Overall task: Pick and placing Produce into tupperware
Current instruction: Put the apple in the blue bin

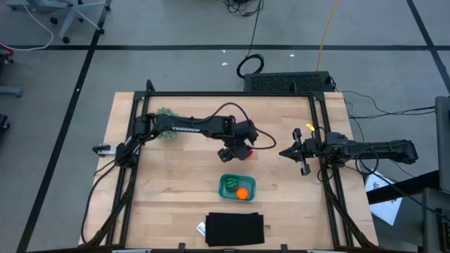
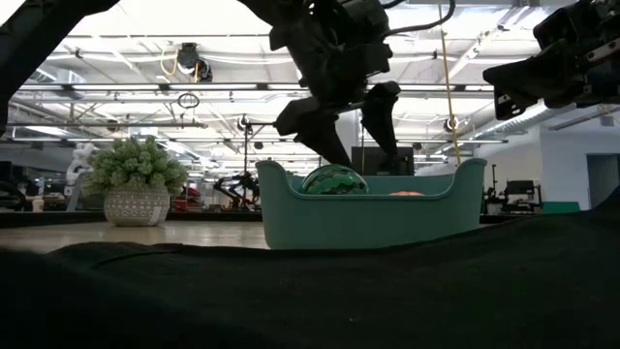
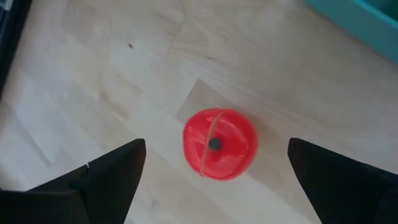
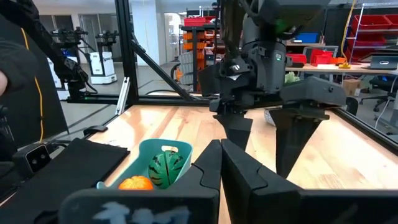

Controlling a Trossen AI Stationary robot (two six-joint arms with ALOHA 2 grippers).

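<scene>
Two of three pieces are placed: the striped dark green toy melon (image 1: 230, 185) and the round orange toy fruit (image 1: 242, 193) lie in the teal rectangular plastic tub (image 1: 249, 182). The round red toy fruit (image 3: 219, 144) remains on the wooden table (image 1: 176, 183), stem dimple up, no long axis, between the spread fingers of the left gripper (image 1: 235, 151). The right gripper (image 1: 289, 152) waits pressed together. The tub's long axis runs left to right.

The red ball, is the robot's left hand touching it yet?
Apart. The left wrist view shows the red ball on bare wood, with clear gaps to both open fingers of the left hand.
</scene>
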